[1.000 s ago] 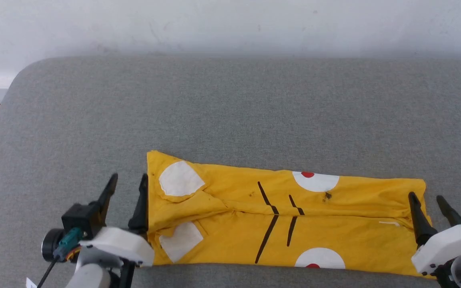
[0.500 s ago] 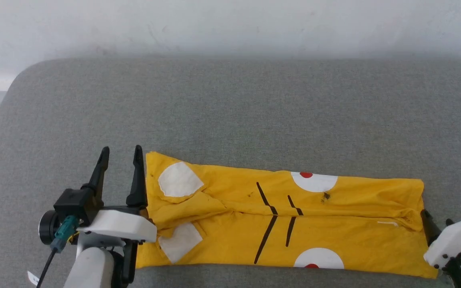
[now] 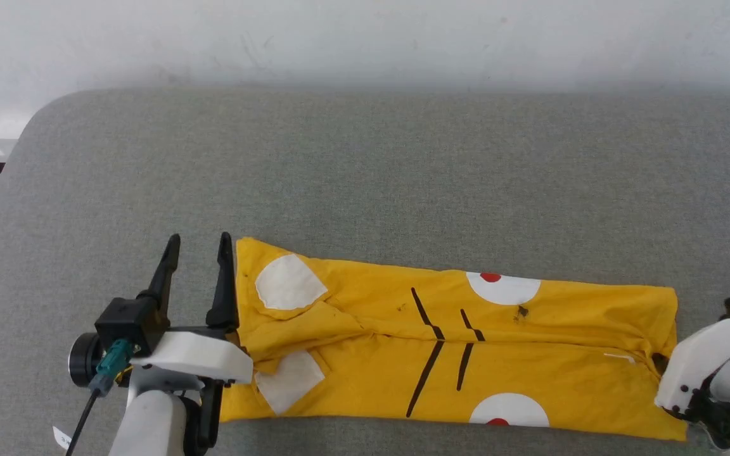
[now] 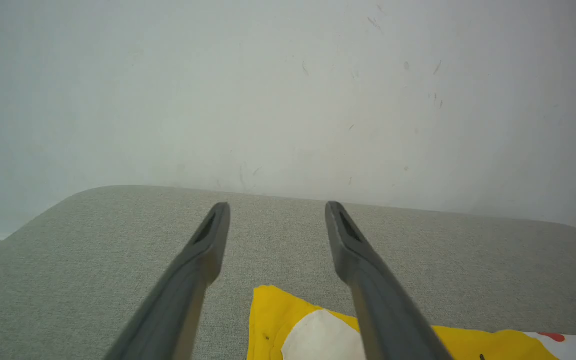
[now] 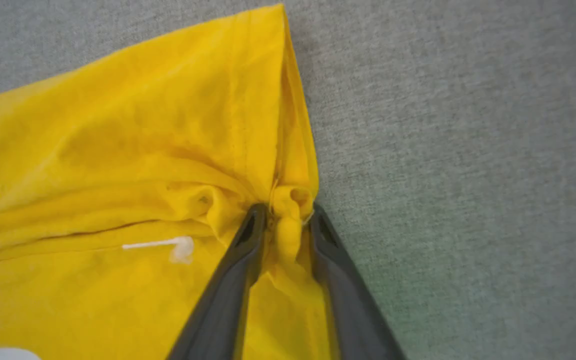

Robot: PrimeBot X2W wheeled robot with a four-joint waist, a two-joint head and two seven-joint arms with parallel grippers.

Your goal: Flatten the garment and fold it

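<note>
Here the garment (image 3: 371,373) lies lower centre; the right gripper (image 5: 286,214) pinches its bunched right edge, perhaps only shallowly; the left gripper (image 3: 200,238), spread wide beside it, should grip before pulling.

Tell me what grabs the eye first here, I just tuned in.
The yellow garment, folded into a long band, lies along the near edge of the grey surface. The right gripper is shut on a bunched bit of its right end, while the left gripper stands open at its left end.
</note>
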